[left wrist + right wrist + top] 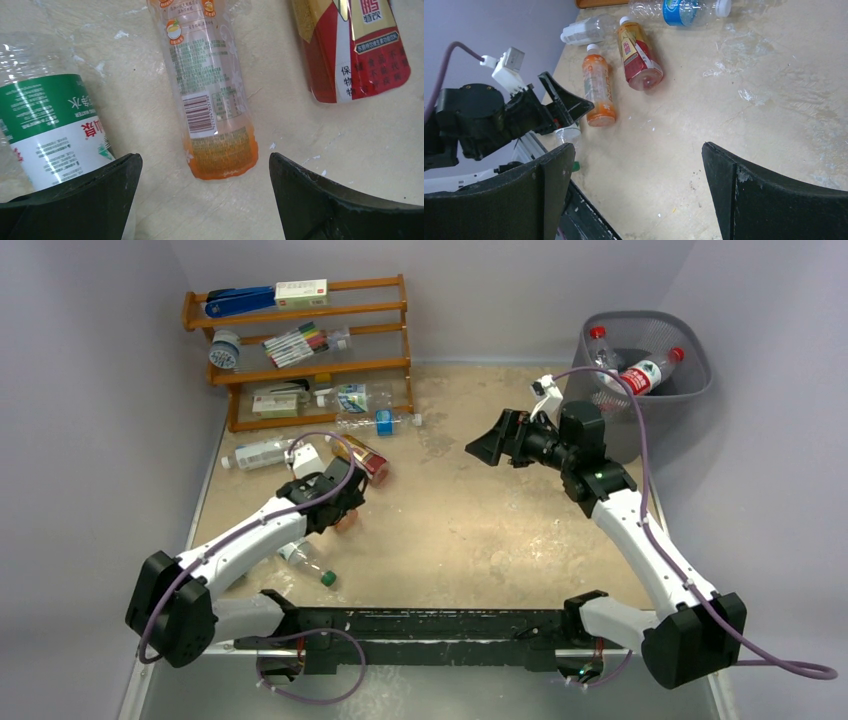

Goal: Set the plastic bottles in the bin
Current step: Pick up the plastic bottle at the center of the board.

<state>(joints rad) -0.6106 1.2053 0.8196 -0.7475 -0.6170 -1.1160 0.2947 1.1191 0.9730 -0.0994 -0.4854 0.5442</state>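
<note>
From above, the bin stands at the far right corner of the counter, with two red-capped bottles inside it. The right gripper hangs over the counter just left of the bin, jaws spread and holding nothing. At the far left is the wooden shelf with a blue stapler and markers (some bottles lie on its lower boards too). In front of the shelf, a blue-label bottle, a pale bottle and a red-label bottle lie on the counter. The left gripper is low beside the red-label bottle.

In the left wrist view, the left gripper is released: its two fingers stand wide apart and grasp nothing. Between them, a little beyond the tips, lies the orange bottle, its base toward the camera, touching neither finger. A green-label bottle lies at the left, partly behind one finger; whether they touch, I cannot tell. The red-label bottle is at the upper right, apart from the orange one.

In the right wrist view, the right gripper's fingers are wide open over the counter. Farther away, the orange bottle and the red-label bottle lie side by side, near but apart, and the left gripper's tip is just beside the orange bottle's base.
</note>
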